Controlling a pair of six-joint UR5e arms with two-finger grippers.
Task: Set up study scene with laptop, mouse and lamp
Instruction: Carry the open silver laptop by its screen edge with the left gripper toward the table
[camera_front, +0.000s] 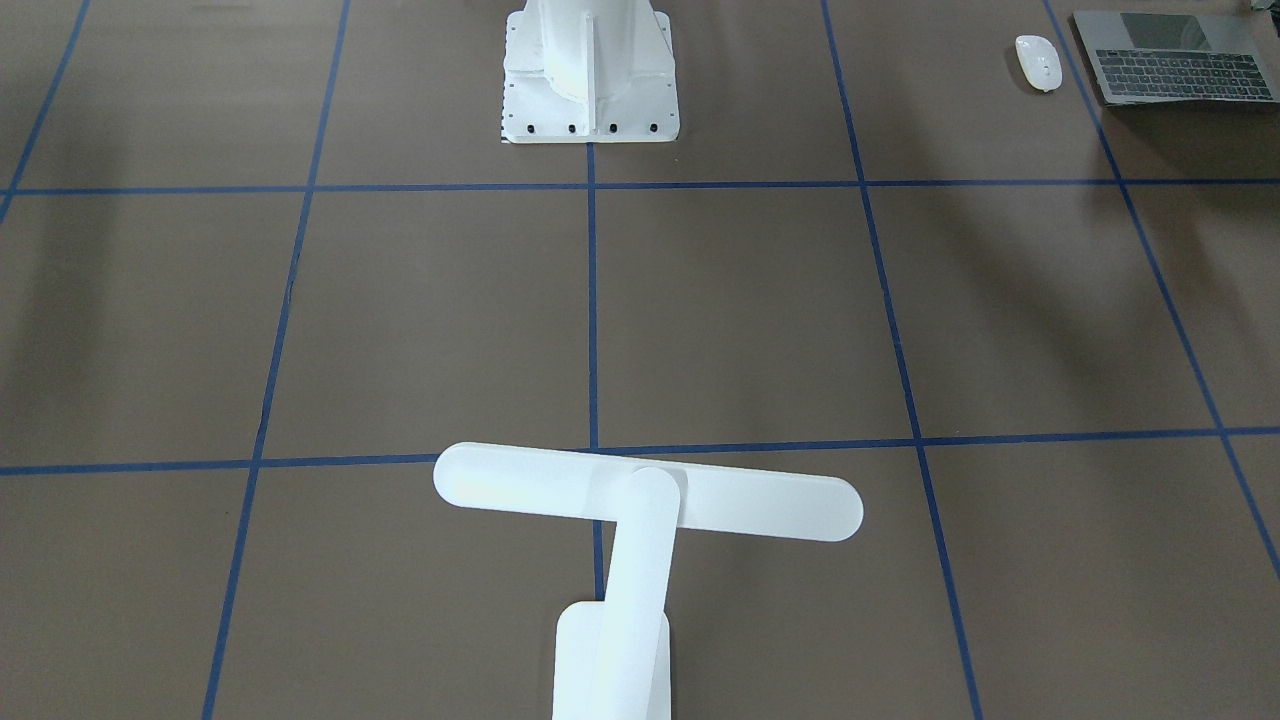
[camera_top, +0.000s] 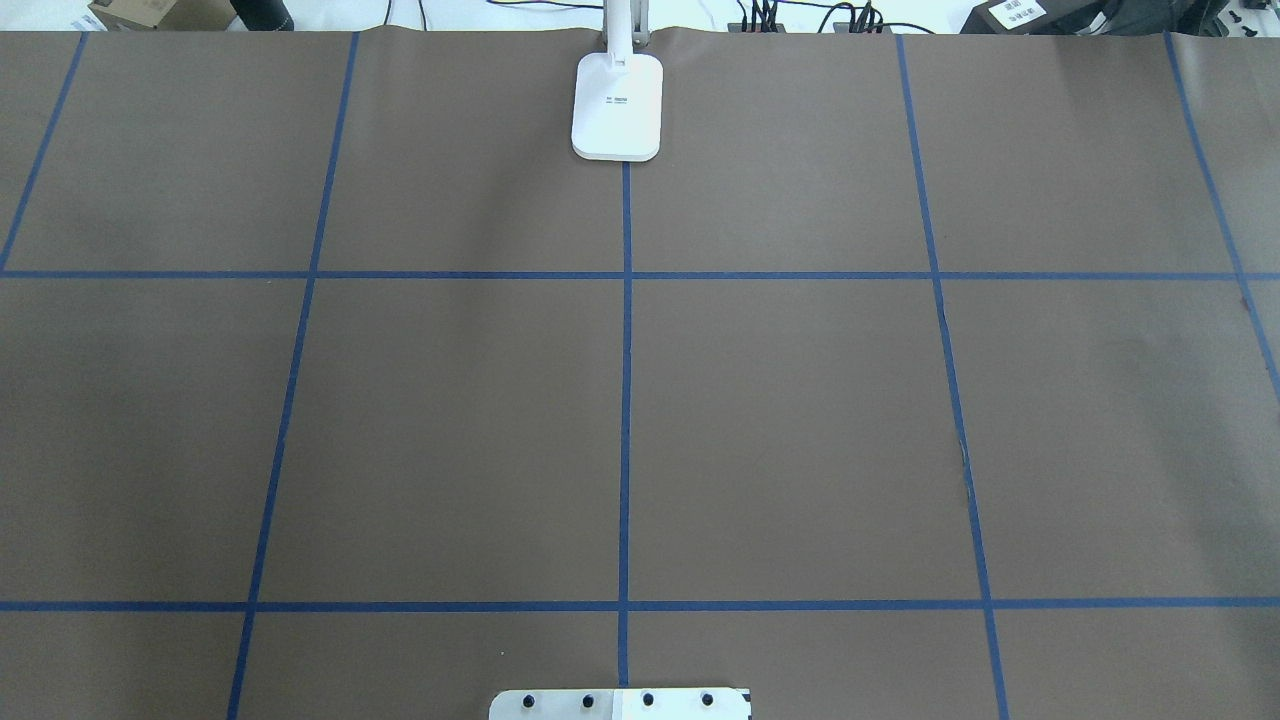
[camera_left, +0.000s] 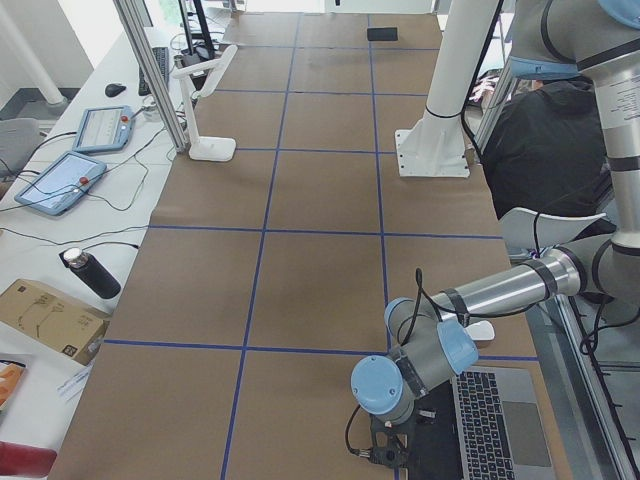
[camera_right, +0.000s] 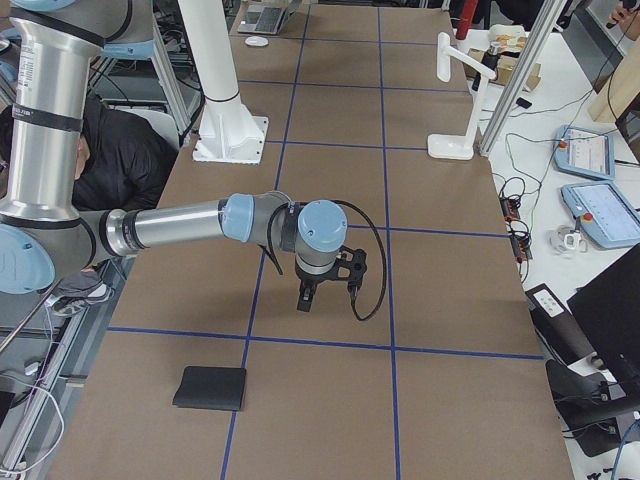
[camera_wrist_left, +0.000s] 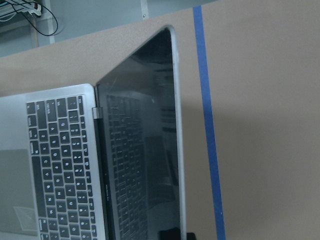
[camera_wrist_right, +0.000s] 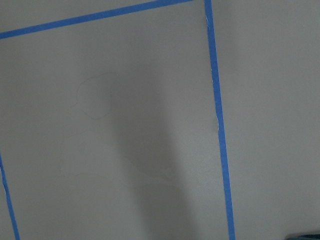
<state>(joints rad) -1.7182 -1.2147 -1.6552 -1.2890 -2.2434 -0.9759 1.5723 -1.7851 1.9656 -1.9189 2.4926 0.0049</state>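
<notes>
The laptop (camera_front: 1180, 62) lies open near the table's corner on my left side, keyboard up, and its dark screen (camera_wrist_left: 142, 150) shows in the left wrist view. The white mouse (camera_front: 1038, 62) rests just beside it. Across the table stands the white lamp (camera_front: 640, 500), its base (camera_top: 617, 105) at the far edge on the centre line. My left gripper (camera_left: 385, 456) hangs low at the laptop's (camera_left: 492, 420) screen edge; it is nearly shut. My right gripper (camera_right: 308, 298) points down over bare table, holding nothing I can see, and it is open.
A white ribbed pedestal (camera_front: 590, 70) on a bolted plate stands at the robot's side, mid-table. A black square mat (camera_right: 210, 388) lies near my right end. Beyond the lamp's edge are aluminium posts (camera_right: 515, 70), tablets and cables. A person in black (camera_left: 545, 140) sits behind the pedestal.
</notes>
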